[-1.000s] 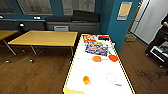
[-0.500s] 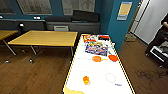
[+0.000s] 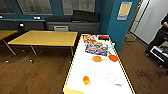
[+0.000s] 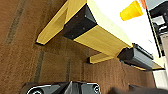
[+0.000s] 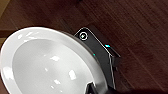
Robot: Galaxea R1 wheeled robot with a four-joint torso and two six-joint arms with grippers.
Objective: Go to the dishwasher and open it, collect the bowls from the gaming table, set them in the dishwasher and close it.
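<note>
Gaming table (image 3: 100,75) ahead with white top carrying one small orange cup-like piece (image 3: 86,79), two orange bowls (image 3: 96,58) side by side mid-table, colourful boxes (image 3: 96,48) at far end (yellow-topped table (image 3: 45,38) beside it, seated person (image 3: 160,37) off right), white bowl (image 5: 50,62) close in right wrist view, grip state of either gripper cannot be told.

- Head view: soft, blurred throughout; gaming table (image 3: 100,75) top glares white, washing out detail.
- Wood floor (image 3: 37,72) dim; daylight brightest at far right.
- Right wrist view: white bowl (image 5: 47,67) carries specular highlights.
</note>
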